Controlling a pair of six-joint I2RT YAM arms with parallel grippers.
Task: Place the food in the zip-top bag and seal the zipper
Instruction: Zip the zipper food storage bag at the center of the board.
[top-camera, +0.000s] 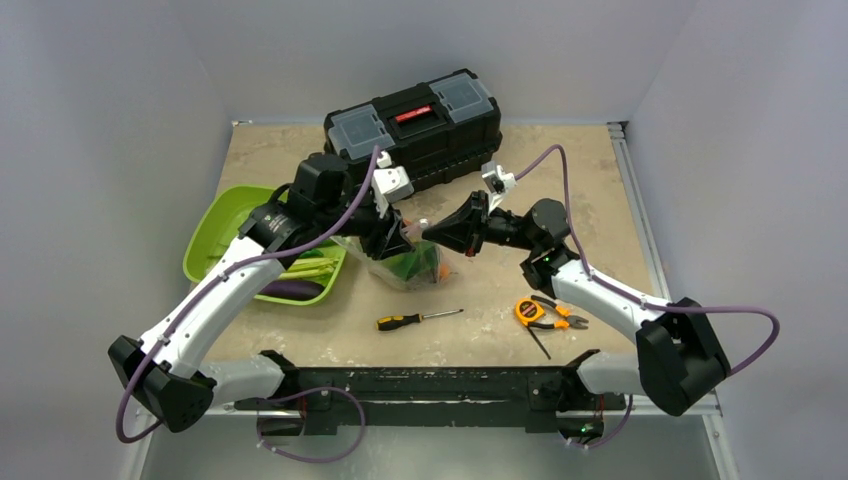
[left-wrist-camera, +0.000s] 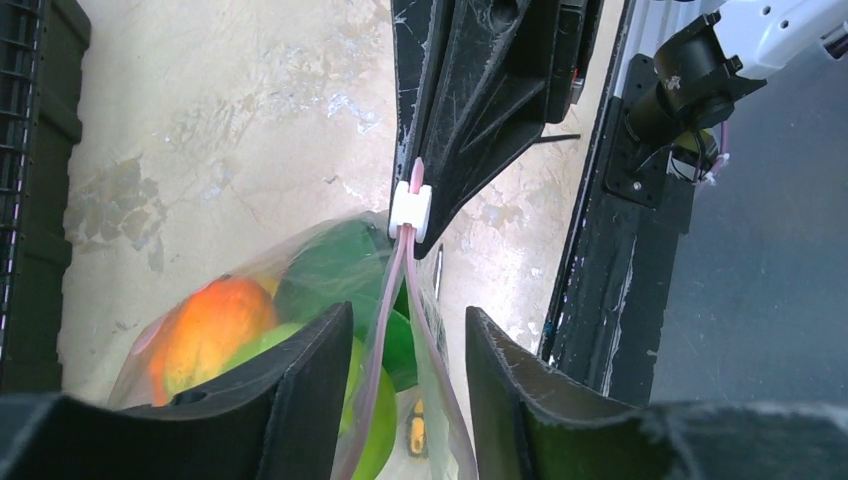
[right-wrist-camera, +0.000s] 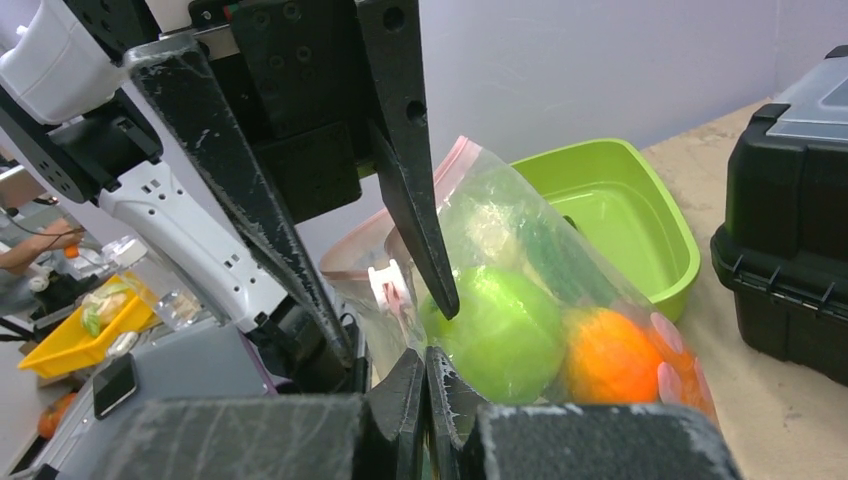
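Top view, centre: the zip-top bag (top-camera: 408, 266) stands on the table (top-camera: 560, 200), below the black toolbox (top-camera: 415, 125) and right of the lime-green tray (top-camera: 222, 225). It holds the food, including a green apple (right-wrist-camera: 490, 335) and an orange piece (right-wrist-camera: 610, 355). The left gripper (left-wrist-camera: 408, 315) is open, its fingers straddling the pinkish zipper (left-wrist-camera: 400, 290) without gripping it. The right gripper (right-wrist-camera: 425, 365), its fingers almost together, pinches the zipper's end at the white slider (left-wrist-camera: 410, 208).
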